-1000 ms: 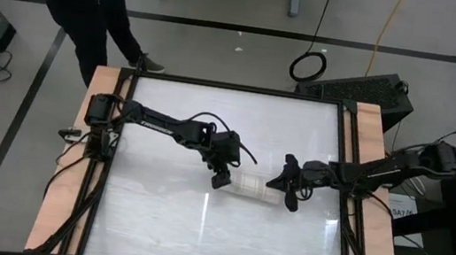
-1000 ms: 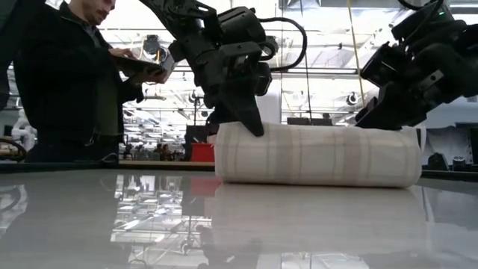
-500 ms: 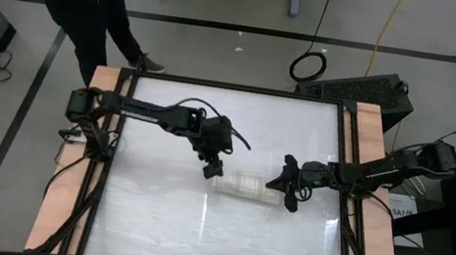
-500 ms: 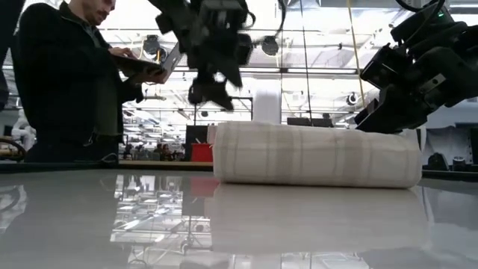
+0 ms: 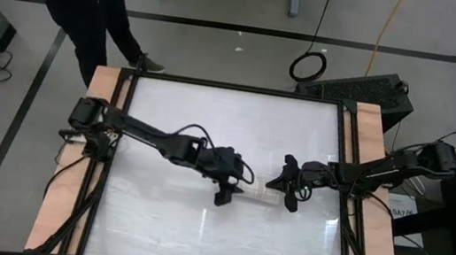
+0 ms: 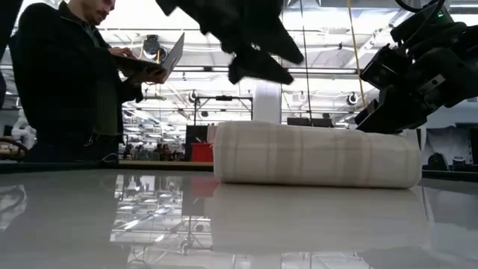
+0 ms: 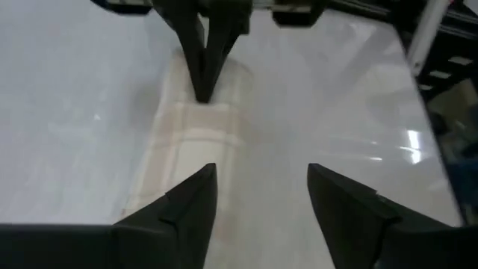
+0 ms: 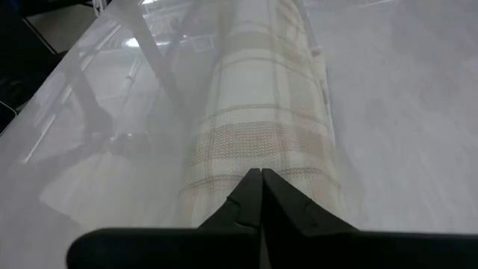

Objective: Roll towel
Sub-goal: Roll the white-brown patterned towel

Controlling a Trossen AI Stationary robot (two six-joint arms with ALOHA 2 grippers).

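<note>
Towel (image 6: 314,155) lies rolled mid-table. Right gripper (image 5: 290,190), fingers together, presses on one end, likely pinning the roll. Left gripper (image 5: 223,198) hovers above the other end, fingers apart, holding nothing, probably lining up to tidy.
</note>
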